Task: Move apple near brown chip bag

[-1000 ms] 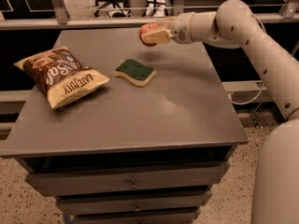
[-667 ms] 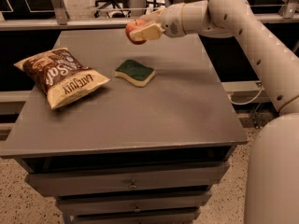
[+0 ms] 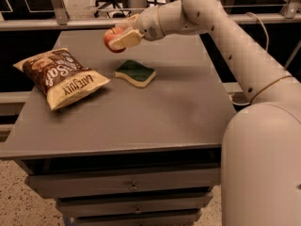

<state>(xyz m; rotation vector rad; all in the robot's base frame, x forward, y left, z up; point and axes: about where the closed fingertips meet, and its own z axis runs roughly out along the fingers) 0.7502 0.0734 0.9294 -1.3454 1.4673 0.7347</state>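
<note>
My gripper (image 3: 117, 38) is shut on the small red-orange apple (image 3: 112, 37) and holds it in the air above the far middle of the grey table (image 3: 155, 112). The brown chip bag (image 3: 61, 76) lies flat on the table's left side, its cream-yellow end toward the front. The apple hangs to the right of and above the bag's far end, apart from it. My arm (image 3: 211, 18) reaches in from the right.
A green-and-yellow sponge (image 3: 136, 72) lies on the table just below and right of the gripper. Drawers (image 3: 131, 187) sit under the tabletop. A railing (image 3: 56, 22) and an office chair (image 3: 110, 4) stand behind the table.
The gripper has carried the apple leftward, from the table's far right toward the chip bag. The bag and sponge have not moved.
</note>
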